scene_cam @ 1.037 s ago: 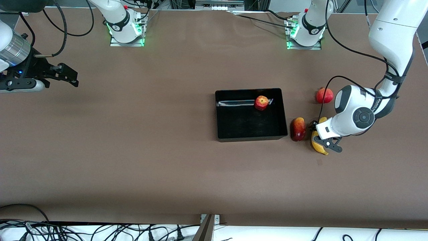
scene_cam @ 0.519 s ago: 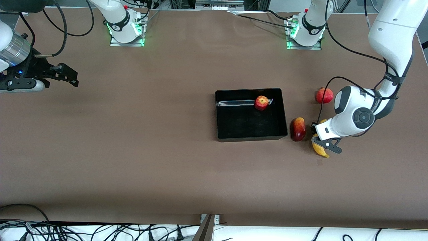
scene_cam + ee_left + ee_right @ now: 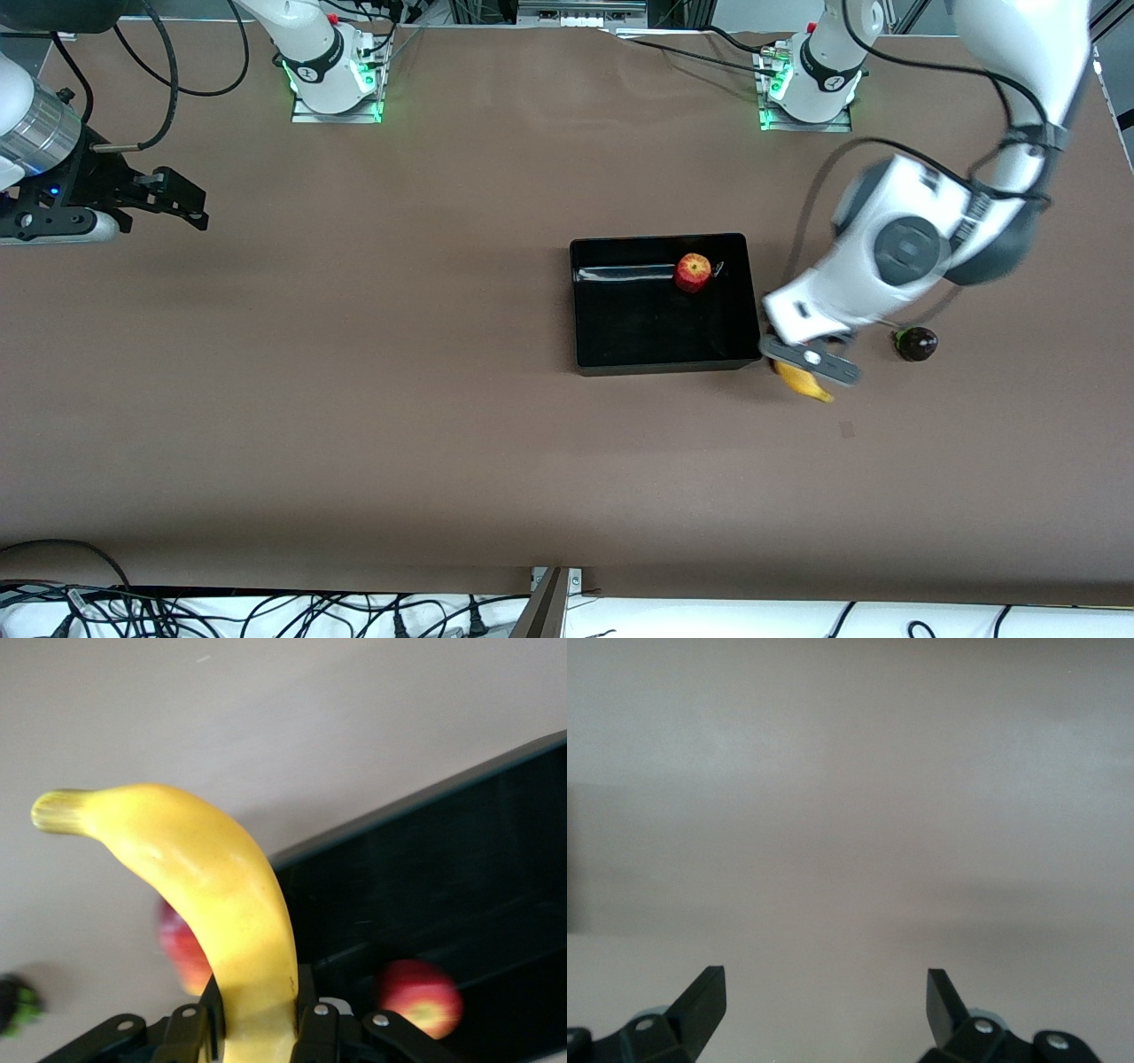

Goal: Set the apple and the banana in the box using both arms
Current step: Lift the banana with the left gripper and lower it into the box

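My left gripper (image 3: pixel 811 359) is shut on the yellow banana (image 3: pixel 804 382) and holds it in the air just off the corner of the black box (image 3: pixel 647 330) at the left arm's end. In the left wrist view the banana (image 3: pixel 213 886) rises from between the two fingers of that gripper (image 3: pixel 259 1014), over the box's rim (image 3: pixel 416 806). The red apple (image 3: pixel 693 272) lies inside the box, against the wall farthest from the front camera, and shows in the left wrist view (image 3: pixel 422 997). My right gripper (image 3: pixel 182 206) is open and empty, waiting over the table at the right arm's end (image 3: pixel 824 979).
A small dark fruit with a green tip (image 3: pixel 916 343) lies on the table beside the left arm. A red-orange fruit (image 3: pixel 182 946) lies just outside the box, under the banana; the left arm hides it in the front view.
My left gripper has lifted the banana off the table and carried it toward the box's corner. The arm's move uncovered the small dark fruit. The right arm has not moved.
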`<state>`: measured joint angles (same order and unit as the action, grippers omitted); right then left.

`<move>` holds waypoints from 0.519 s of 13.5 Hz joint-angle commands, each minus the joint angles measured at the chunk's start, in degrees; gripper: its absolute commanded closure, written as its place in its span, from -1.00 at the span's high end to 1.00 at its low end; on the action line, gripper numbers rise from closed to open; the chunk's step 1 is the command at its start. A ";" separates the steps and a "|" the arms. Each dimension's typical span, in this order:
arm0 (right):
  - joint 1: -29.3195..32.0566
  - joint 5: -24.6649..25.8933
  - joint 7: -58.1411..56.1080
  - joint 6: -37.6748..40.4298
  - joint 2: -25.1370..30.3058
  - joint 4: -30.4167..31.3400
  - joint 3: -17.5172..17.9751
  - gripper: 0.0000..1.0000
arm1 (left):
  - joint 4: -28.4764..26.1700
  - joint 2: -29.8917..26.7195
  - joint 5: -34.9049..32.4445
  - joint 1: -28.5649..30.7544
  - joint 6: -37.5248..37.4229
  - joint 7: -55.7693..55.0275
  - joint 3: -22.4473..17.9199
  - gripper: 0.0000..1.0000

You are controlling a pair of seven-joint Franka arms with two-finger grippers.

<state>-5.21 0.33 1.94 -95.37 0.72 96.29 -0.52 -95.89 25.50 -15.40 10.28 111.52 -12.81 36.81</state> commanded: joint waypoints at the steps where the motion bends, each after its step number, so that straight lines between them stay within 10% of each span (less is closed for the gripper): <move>1: 0.02 0.81 -0.53 0.54 -0.37 -1.02 0.17 1.00 | 4.56 4.02 1.78 -9.37 -1.75 -15.68 -0.51 -0.90; 7: 0.02 0.81 -0.53 0.37 -0.54 -1.10 0.17 1.00 | 4.66 14.39 0.90 -17.04 10.45 -31.48 -0.95 -0.90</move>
<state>-5.22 0.35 1.94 -95.41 0.59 96.27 -0.52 -94.14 35.99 -14.43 -6.59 120.21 -42.99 36.34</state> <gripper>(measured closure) 0.000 0.665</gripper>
